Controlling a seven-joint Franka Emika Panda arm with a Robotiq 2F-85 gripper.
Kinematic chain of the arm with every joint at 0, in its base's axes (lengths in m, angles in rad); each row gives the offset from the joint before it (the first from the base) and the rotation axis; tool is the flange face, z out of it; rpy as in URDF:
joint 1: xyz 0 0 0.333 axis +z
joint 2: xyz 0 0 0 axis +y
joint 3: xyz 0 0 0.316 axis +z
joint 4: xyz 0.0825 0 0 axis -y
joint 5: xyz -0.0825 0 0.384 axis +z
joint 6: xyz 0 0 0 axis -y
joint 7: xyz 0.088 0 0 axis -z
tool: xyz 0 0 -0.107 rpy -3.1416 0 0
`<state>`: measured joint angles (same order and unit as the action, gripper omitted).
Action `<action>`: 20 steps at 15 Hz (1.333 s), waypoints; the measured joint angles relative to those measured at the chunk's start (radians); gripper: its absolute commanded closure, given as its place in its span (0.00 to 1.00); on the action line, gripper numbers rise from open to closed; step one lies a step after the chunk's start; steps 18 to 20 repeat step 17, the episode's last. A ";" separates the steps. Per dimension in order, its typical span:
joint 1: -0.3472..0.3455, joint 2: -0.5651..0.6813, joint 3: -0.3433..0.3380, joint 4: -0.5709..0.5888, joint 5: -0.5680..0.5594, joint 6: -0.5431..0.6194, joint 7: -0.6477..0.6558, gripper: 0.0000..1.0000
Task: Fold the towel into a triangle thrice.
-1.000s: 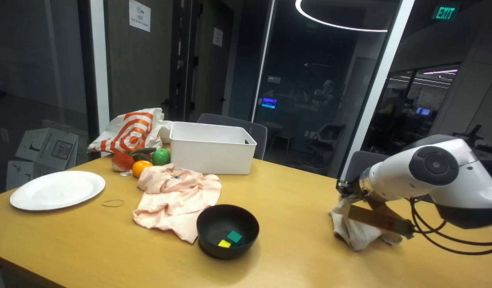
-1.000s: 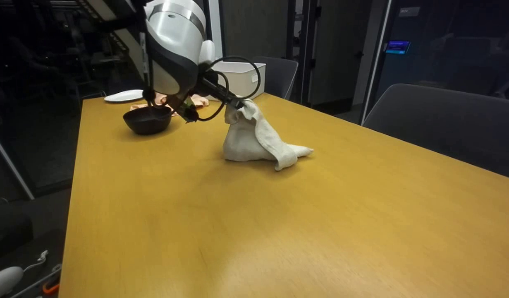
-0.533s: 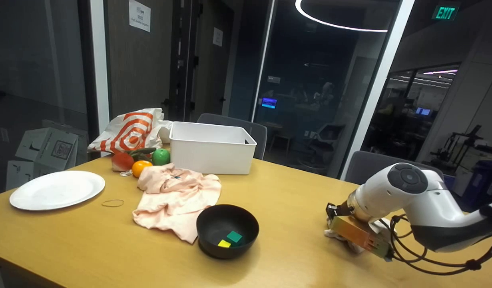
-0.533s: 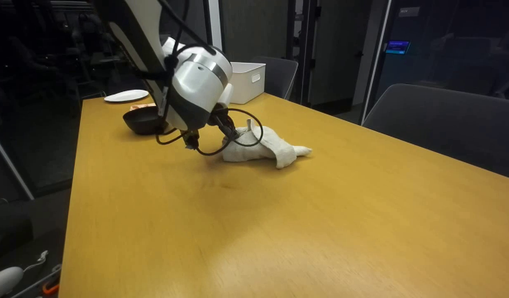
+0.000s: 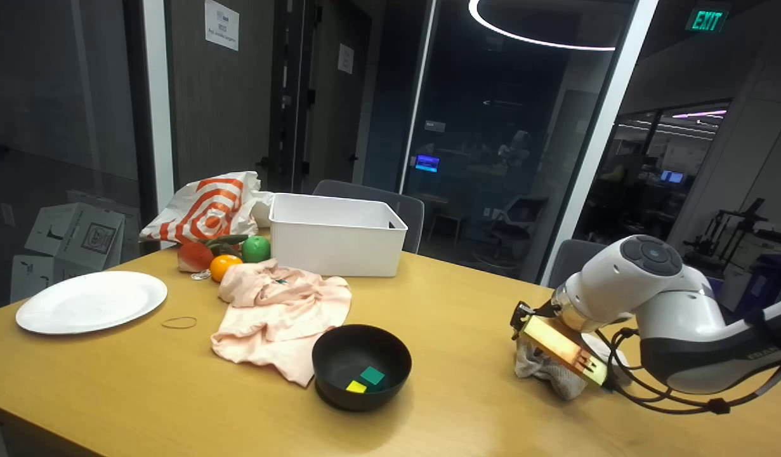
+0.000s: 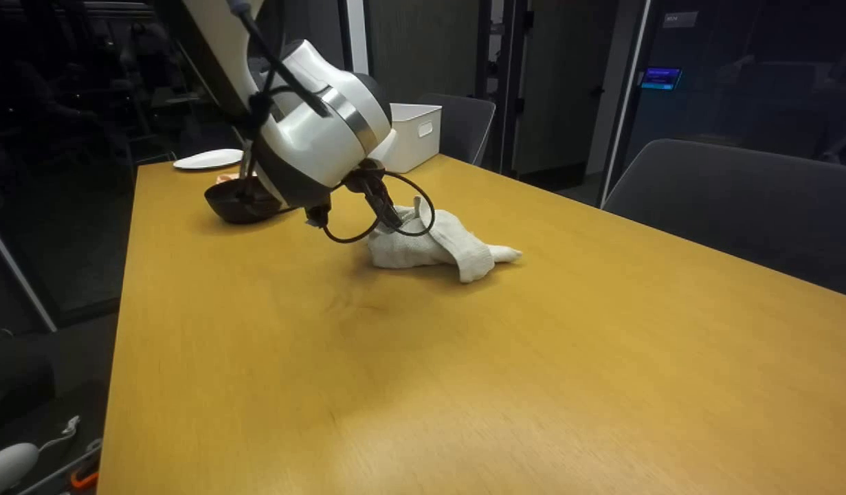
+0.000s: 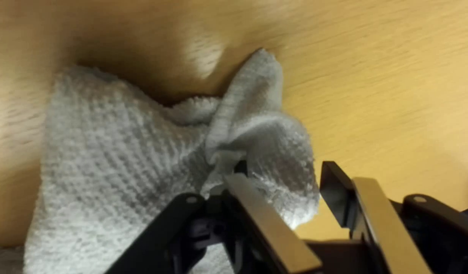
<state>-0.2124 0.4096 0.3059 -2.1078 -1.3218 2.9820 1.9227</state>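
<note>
The towel is whitish and crumpled, with a folded-over flap and a pointed end. It lies on the table in both exterior views (image 5: 561,378) (image 6: 423,249) and fills the left and middle of the wrist view (image 7: 116,167). My gripper is at the towel's top in both exterior views (image 5: 521,319) (image 6: 393,223). In the wrist view my gripper (image 7: 285,177) has its fingers apart. The left finger touches or overlaps a bunched fold; the right finger is over bare wood beside the towel. The arm hides part of the towel in an exterior view.
A black bowl (image 5: 330,374) with green and yellow pieces stands on the table (image 5: 453,330). Beyond it are a pink cloth (image 5: 282,311), a white bin (image 5: 336,247), a white plate (image 5: 92,301), a rubber band (image 5: 179,322), toy produce (image 5: 225,266) and a bag (image 5: 206,209).
A second ago my gripper held the towel's top raised. It came down and the towel sank into a low heap. The gripper is now slightly higher, with its fingers apart.
</note>
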 measured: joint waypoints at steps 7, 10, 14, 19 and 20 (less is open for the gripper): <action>-0.084 -0.206 0.109 -0.106 0.453 -0.206 -0.377 0.00; 0.064 -0.310 -0.021 -0.098 0.606 -0.410 -0.521 0.00; 0.175 -0.394 -0.110 -0.061 0.719 -0.661 -0.642 0.00; 0.204 -0.409 -0.141 -0.050 0.764 -0.692 -0.679 0.00; 0.204 -0.409 -0.141 -0.050 0.764 -0.692 -0.679 0.00</action>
